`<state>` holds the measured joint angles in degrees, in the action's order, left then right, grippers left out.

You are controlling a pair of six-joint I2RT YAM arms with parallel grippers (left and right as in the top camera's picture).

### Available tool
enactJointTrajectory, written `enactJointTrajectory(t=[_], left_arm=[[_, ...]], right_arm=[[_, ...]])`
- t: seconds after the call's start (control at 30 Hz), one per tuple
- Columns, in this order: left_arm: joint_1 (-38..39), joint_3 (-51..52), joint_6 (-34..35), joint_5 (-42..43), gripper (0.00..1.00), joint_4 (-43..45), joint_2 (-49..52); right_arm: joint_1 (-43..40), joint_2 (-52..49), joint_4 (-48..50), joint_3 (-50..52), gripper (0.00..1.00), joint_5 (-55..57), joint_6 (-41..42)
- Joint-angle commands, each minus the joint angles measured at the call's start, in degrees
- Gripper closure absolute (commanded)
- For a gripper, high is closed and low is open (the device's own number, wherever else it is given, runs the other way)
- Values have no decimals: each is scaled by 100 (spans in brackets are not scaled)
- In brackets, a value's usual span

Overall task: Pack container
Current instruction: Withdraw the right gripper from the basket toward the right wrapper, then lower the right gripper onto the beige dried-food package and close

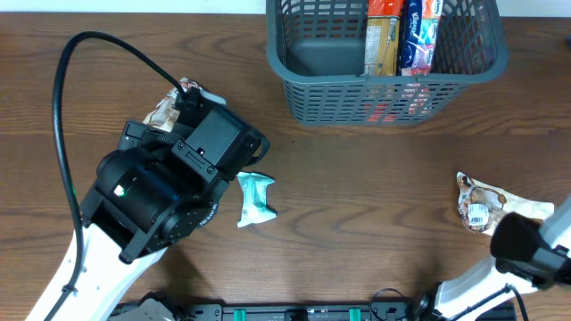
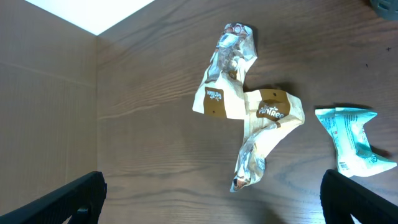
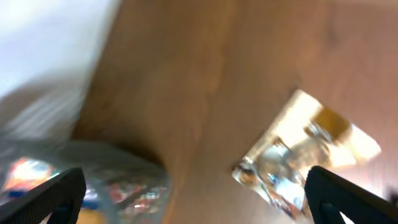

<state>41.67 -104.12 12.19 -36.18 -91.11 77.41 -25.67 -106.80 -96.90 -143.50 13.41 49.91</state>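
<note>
The dark grey-blue slatted container (image 1: 357, 96) stands at the table's far edge. An orange packet (image 1: 384, 36) and a blue-red packet (image 1: 419, 31) stand in its right part. My left gripper (image 2: 211, 205) is open and empty above two crumpled cream-brown packets (image 2: 227, 74) (image 2: 267, 137), with a teal packet (image 2: 351, 140) to their right. The teal packet also shows in the overhead view (image 1: 254, 198). My right gripper (image 3: 196, 199) is open and empty. Its blurred view shows a cream-brown packet (image 3: 305, 152) and the container (image 3: 93, 180). That packet lies at the right (image 1: 482, 203).
My left arm's body (image 1: 169, 192) covers most of the cream-brown packets in the overhead view; only a corner (image 1: 165, 109) shows. My right arm (image 1: 535, 245) sits at the front right corner. The table's left edge (image 2: 96, 112) shows in the left wrist view.
</note>
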Motion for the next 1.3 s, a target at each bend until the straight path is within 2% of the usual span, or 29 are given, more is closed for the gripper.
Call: enactJointTrajectory(t=[0.0, 0.2, 0.4, 0.5, 0.63, 0.8, 0.9, 1.1, 1.27], left_arm=[[-31, -24, 76, -26, 1, -13, 7], [-31, -24, 76, -28, 1, -9, 7], [-28, -24, 76, -28, 1, 13, 7], [-28, -24, 76, -26, 1, 9, 7], [-28, -24, 76, -26, 1, 9, 7], [-28, -24, 76, -26, 1, 9, 7], [-31, -24, 76, -26, 2, 9, 7], [-31, -24, 76, -28, 1, 11, 7], [-31, -24, 76, -26, 1, 9, 7]], right_arm=[[-382, 461, -42, 994, 1, -33, 927], [-960, 1266, -37, 2896, 1, -90, 1558], [-1027, 1615, 393, 4251, 1, -76, 1578], [-1029, 1700, 1001, 4959, 1, -315, 1333], [-1038, 1827, 2358, 6203, 1, -953, 822], [-1036, 1843, 3526, 7469, 1, -1423, 813], [-1036, 1843, 3799, 7936, 1, -1530, 1110], [-1036, 1843, 3700, 8448, 1, -1207, 1952], [-1036, 1843, 3947, 8640, 1, -935, 1821]])
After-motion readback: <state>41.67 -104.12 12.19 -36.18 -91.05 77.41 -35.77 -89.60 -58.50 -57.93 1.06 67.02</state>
